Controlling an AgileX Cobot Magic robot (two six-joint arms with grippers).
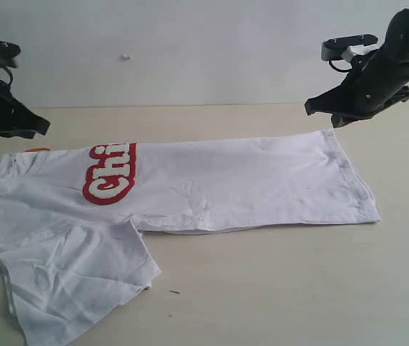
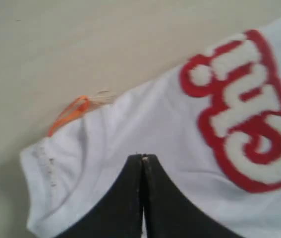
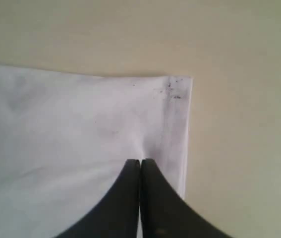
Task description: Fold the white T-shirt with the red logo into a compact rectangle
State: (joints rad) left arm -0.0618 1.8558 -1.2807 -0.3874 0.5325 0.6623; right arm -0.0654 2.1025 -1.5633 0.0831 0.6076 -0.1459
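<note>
The white T-shirt lies on the table folded in half lengthwise, collar end at the left and hem at the right. One sleeve fans out at the front left. The red logo is cut by the fold and shows only "Chi"; the left wrist view has the logo beside the ribbed collar and orange neck tag. My left gripper hovers shut and empty above the collar area. My right gripper hovers shut and empty above the hem corner.
The shirt rests on a pale beige table with a white wall behind. Bare table surface shows in front of the folded body and to the right of the hem. A few small specks lie near the front edge.
</note>
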